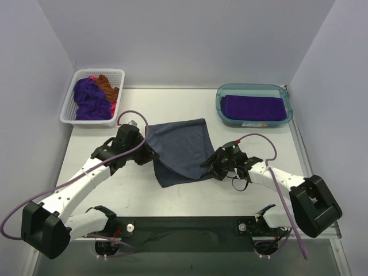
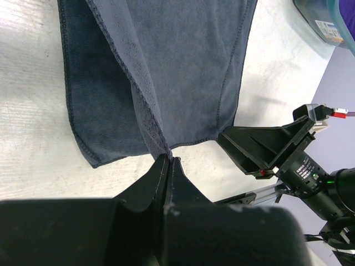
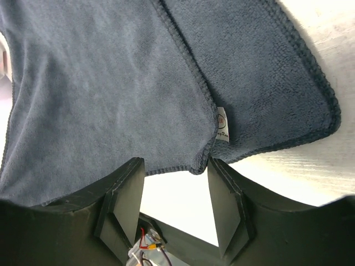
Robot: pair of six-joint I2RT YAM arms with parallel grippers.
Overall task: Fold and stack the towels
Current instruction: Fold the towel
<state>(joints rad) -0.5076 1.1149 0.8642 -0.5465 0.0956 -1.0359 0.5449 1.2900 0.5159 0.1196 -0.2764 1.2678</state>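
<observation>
A dark slate blue-grey towel (image 1: 181,150) lies half folded in the middle of the table. My left gripper (image 1: 150,154) is shut on its left corner, seen pinched in the left wrist view (image 2: 166,157). My right gripper (image 1: 210,167) is open at the towel's right edge; in the right wrist view (image 3: 176,176) the towel's hem and white label (image 3: 222,131) hang just past its fingertips, not gripped. A folded purple towel (image 1: 253,107) lies in the teal tub (image 1: 221,106). Purple (image 1: 91,99), rust-brown (image 1: 107,85) and pink towels are bunched in the white basket (image 1: 70,115).
The basket stands at the back left and the tub at the back right. The right arm's gripper also shows in the left wrist view (image 2: 260,148), close beside the towel. White walls close in the table on three sides.
</observation>
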